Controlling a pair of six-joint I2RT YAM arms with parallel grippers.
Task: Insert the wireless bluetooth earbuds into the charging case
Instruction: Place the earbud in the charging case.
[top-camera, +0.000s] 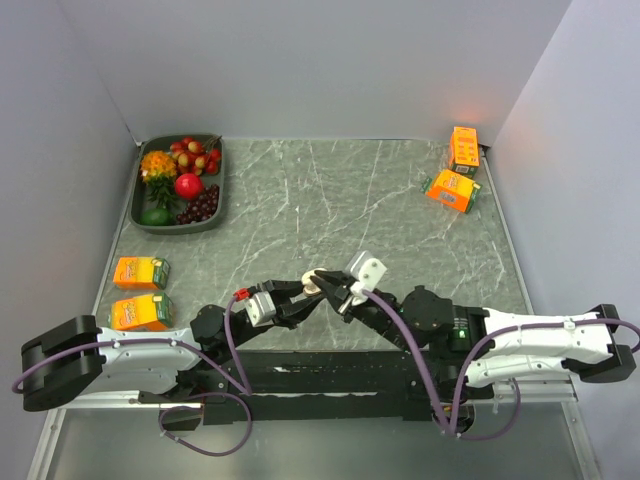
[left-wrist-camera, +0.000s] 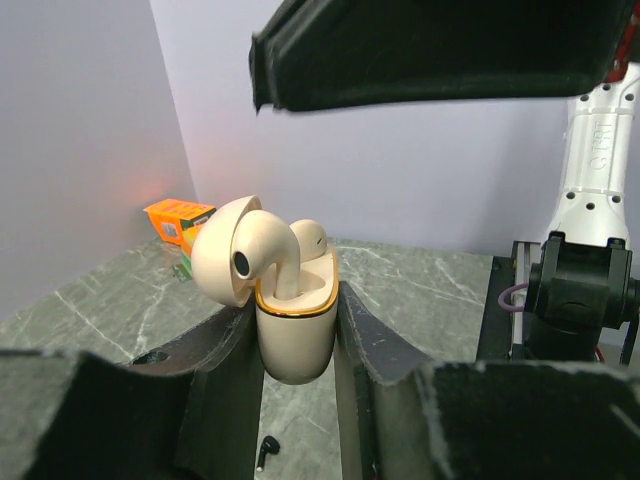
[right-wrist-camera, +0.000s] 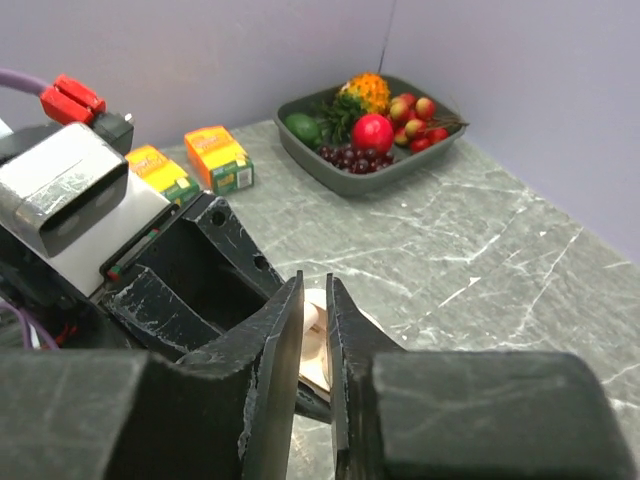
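Note:
My left gripper (top-camera: 310, 284) is shut on a cream charging case (left-wrist-camera: 295, 335) and holds it upright above the table with its lid (left-wrist-camera: 222, 255) open. A cream earbud (left-wrist-camera: 262, 245) stands stem-down in the case and sticks well out. A second cream one (left-wrist-camera: 309, 238) sits lower behind it. One tiny black earbud (left-wrist-camera: 265, 452) lies on the table under the case; a second black one is not in view. My right gripper (right-wrist-camera: 315, 300) hovers just above the case (right-wrist-camera: 318, 340). Its jaws are nearly together with something cream visible between them.
A grey tray (top-camera: 215, 210) of fruit stands at the back left. Two orange boxes (top-camera: 140, 272) (top-camera: 140, 312) lie at the left edge, and two more (top-camera: 463, 148) (top-camera: 452, 190) at the back right. The right arm (left-wrist-camera: 590, 200) stands close on the right in the left wrist view.

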